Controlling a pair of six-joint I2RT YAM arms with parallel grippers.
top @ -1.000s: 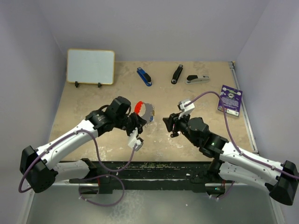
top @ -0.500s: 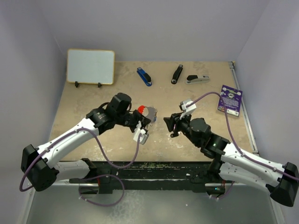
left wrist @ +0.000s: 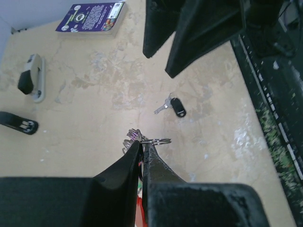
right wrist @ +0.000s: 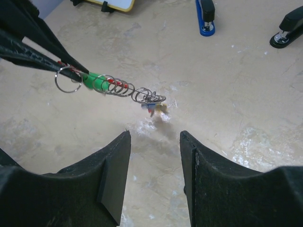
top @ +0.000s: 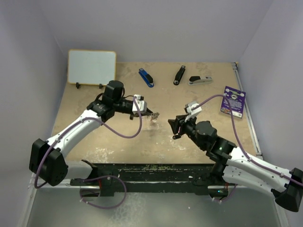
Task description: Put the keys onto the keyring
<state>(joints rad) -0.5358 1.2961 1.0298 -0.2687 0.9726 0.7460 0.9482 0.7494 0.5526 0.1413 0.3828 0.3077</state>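
Observation:
My left gripper [top: 143, 111] [left wrist: 141, 142] is shut on the keyring [top: 152, 114], pinching it just behind its silver ring [left wrist: 161, 140] [right wrist: 67, 79]. In the right wrist view a green tag [right wrist: 94, 81] and a coiled chain [right wrist: 122, 88] run from the ring to small coloured tags [right wrist: 156, 106] hanging above the table. One of the keys [left wrist: 176, 107], with a black head, lies flat on the table under my right gripper [top: 173, 126] [right wrist: 155, 136]. That gripper is open and empty, facing the keyring from the right.
Blue stapler [top: 146, 77], black stapler [top: 179, 74] and grey stapler [top: 200, 80] line the far side. A purple book [top: 234, 100] lies at the right and a whiteboard [top: 92, 67] stands at the back left. Walls close in on both sides.
My left gripper has swung away from the near edge and turned, carrying the keyring; its chain now points toward the right gripper. The right arm has barely shifted.

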